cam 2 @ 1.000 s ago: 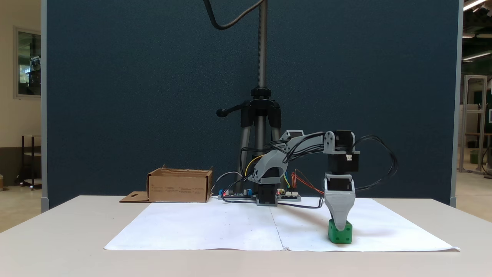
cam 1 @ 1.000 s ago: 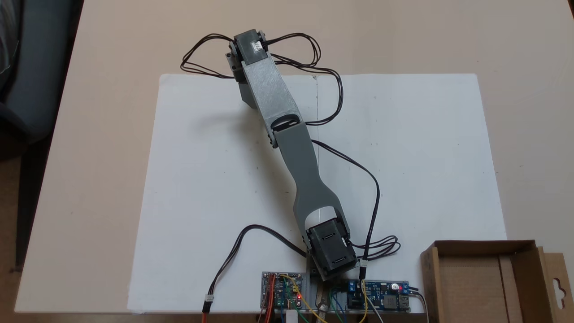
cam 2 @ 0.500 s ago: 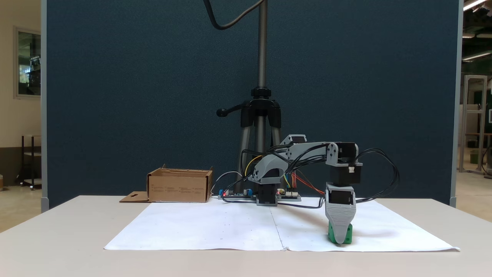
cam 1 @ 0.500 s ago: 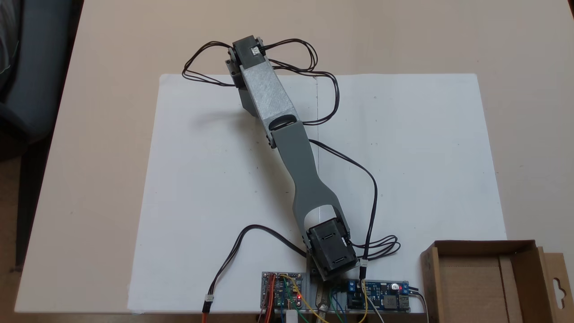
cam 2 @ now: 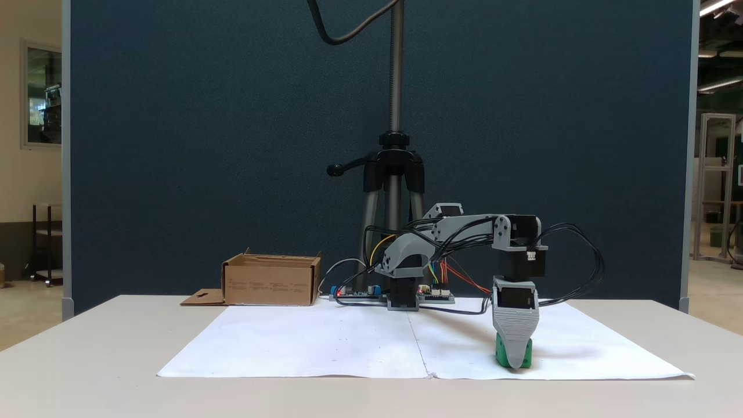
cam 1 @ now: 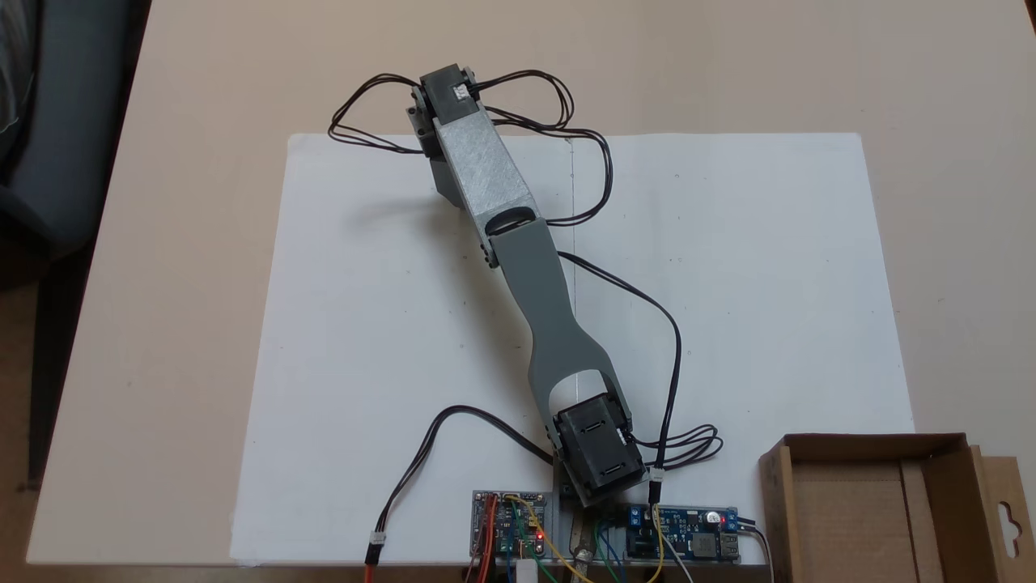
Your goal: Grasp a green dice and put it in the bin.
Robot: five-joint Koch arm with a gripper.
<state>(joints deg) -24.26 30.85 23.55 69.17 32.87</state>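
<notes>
Fingers (cam 2: 514, 360) reach down over the green dice (cam 2: 500, 353), gap hidden.

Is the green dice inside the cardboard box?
No, the green dice sits on the white paper under the gripper, far from the cardboard box.

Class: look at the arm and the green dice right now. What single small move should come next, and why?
Probably close the gripper, if it is not already shut: its near jaw has come down over the green dice, which sits on the white paper. Only one jaw shows, so its state is unclear. The bin stands far off.
</notes>
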